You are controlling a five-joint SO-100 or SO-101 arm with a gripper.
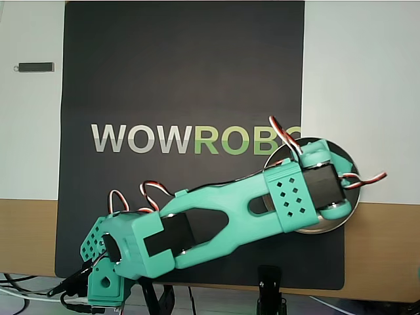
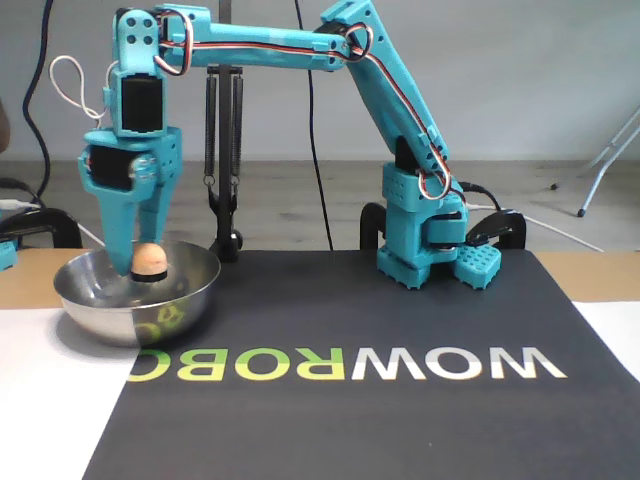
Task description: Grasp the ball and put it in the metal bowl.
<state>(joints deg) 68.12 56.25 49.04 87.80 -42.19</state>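
A black mat [image 2: 340,400] lettered WOWROBO covers most of the table, with the teal arm [image 2: 385,100] based at its far edge and reaching left in the fixed view. At the mat's left edge in that view sits the metal bowl [image 2: 105,305]; the overhead view shows the wrist hiding most of it [image 1: 351,203]. The gripper [image 2: 145,262] points down into the bowl, its fingers pinching the ball [image 2: 148,259] down inside the rim. The risk, as it looks: released from this height, the smooth ball could bounce off steel and hop out, or the fingers could clip the rim and shove the bowl.
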